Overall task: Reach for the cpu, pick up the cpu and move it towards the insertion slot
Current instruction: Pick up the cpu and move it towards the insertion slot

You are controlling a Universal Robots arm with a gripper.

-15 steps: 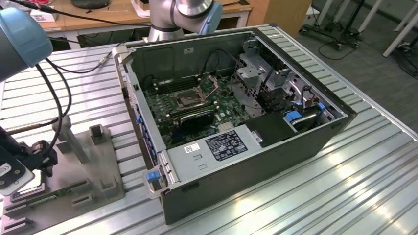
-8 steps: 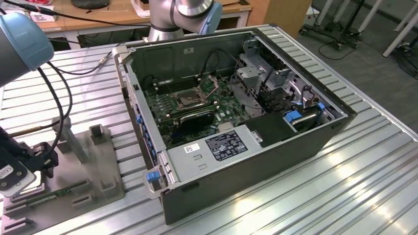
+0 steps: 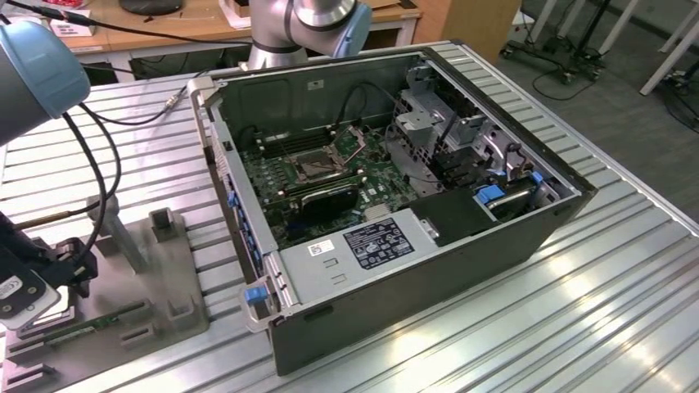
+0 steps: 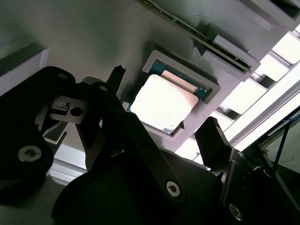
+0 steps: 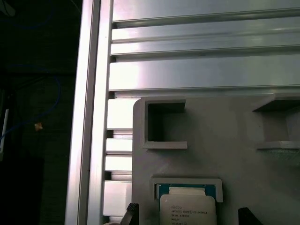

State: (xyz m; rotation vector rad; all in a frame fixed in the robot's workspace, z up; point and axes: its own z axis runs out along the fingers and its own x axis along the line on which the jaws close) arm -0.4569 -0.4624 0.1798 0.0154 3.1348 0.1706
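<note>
Pincer point(image 4: 165, 97) arms are apart, with one of the dark fingers point(image 4: 213, 140) on either side of the cpu point(image 4: 161, 104). As far as both wrist views show, neither finger touches it, so nothing is clamped yet. The cpu lies flat, metal top up, in a shallow square recess of a grey holder point(image 4: 89, 33). In the exterior view that holder sits by the table point(image 3: 525, 327) corner at the exterior view's lower left, with a thin green memory stick point(image 3: 82, 332) lying in it nearby. The insertion slot point(image 3: 309, 169) is well apart from all this, on the green board point(image 3: 366, 184) inside the open computer case point(image 3: 437, 270), which stands at the middle of the table. I judge the reach to be all but finished and the pick-up not yet made, since the pincer is lined up over the chip but has not gripped it. Taking hold would, in my view, call for a straight descent so both fingers meet opposite edges of the chip at the same height. A gentle, even squeeze would suit, since the edges are thin and give little to catch. The lift would need to be level and straight out of the recess so a corner does not snag on the raised rim.
</note>
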